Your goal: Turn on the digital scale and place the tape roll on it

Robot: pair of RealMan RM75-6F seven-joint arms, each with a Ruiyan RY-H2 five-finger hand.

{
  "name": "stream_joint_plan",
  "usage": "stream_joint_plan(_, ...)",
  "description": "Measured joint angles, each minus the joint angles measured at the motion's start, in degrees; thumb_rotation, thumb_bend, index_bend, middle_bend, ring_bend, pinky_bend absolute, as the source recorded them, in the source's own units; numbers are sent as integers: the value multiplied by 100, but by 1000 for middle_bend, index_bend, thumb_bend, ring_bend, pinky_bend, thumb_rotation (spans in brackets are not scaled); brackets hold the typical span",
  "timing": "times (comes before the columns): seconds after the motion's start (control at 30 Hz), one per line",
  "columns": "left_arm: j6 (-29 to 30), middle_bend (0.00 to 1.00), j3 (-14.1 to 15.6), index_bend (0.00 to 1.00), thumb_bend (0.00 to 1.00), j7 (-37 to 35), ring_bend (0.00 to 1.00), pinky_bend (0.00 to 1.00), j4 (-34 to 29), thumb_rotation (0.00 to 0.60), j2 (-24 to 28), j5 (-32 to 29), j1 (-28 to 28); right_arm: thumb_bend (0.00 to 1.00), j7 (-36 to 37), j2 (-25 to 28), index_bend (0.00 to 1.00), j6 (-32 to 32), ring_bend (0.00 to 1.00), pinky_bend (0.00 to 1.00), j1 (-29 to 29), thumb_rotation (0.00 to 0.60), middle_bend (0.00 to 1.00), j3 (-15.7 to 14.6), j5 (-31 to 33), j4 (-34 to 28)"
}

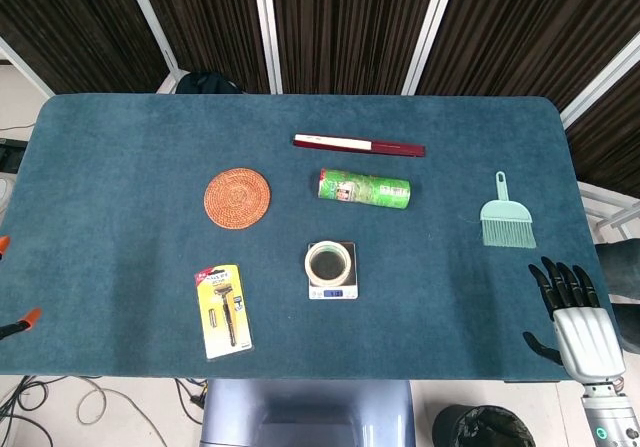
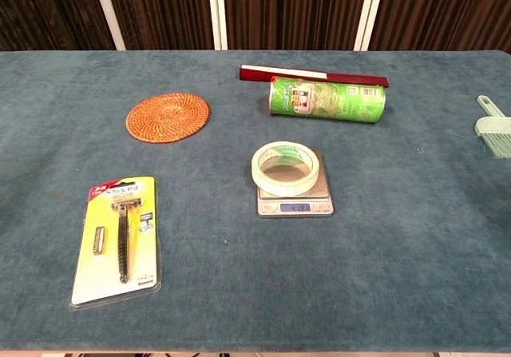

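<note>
Right in the middle of the blue felt-covered table (image 1: 120, 167), the small silver digital scale (image 2: 294, 196) is sitting with the cream-coloured tape roll (image 2: 286, 168) lying flat on its platform. Its little display is glowing with digits in the chest view, though they're too small to read for sure. So judging by that, both parts of the job are looking done already: scale lit, roll resting on it.

The robot's right hand (image 1: 577, 319) is hanging off by the near right corner of the table, well apart from the scale, with its dark fingers (image 1: 562, 279) spread straight and holding nothing at all. The left hand is only showing its orange fingertips at the left edge of the head view.

Everything else is just lying around untouched: a round woven orange coaster (image 1: 237, 197) to the left of the scale, a yellow-carded razor pack (image 1: 222, 309) nearer the front edge, a green cylindrical snack can (image 1: 364, 188) lying on its side just behind the scale, a long dark red flat case (image 1: 358, 145) behind that, and a mint green plastic hand brush (image 1: 506, 214) off to the right.

Next move is probably nothing much, just keeping that right arm clear so it isn't bumping the table and disturbing the reading.
</note>
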Motion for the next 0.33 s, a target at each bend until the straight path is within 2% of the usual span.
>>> stream_joint_plan(0.33,16,0,-13,15,39,-26,0,0,9,600,7,-9,5,257,-121,-95,0,-33,0,0,-173,600,3,322,-96,163)
